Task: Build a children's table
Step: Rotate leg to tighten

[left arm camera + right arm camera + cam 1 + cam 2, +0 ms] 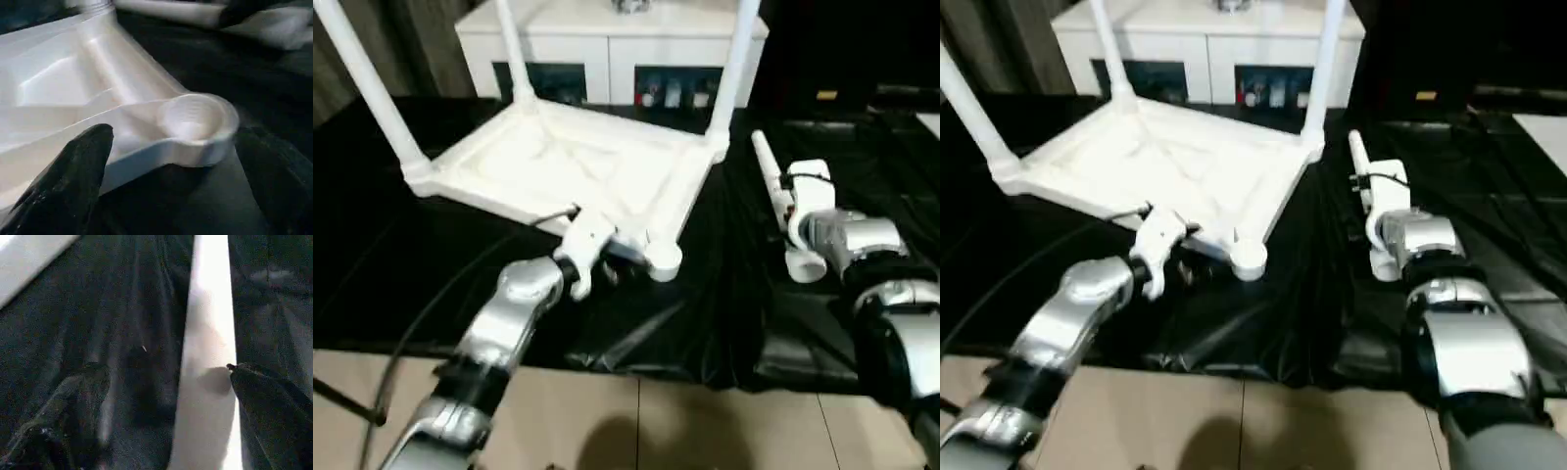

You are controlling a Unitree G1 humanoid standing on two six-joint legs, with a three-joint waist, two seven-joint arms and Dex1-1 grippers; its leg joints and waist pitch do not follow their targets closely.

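Left gripper (171, 186) wide open, straddling tabletop's (568, 162) near empty corner socket (195, 117); right gripper (161, 416) wide open over loose leg (208, 382).

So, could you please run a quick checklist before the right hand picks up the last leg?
1. Three legs stand in the upturned tabletop: ok.
2. Near corner socket empty: ok.
3. Fourth leg lies on the black cloth between the right hand fingers: ok.
4. Right hand open: ok.
5. Left hand open at the socket corner: ok.
6. Left hand steadying the tabletop: cannot tell.
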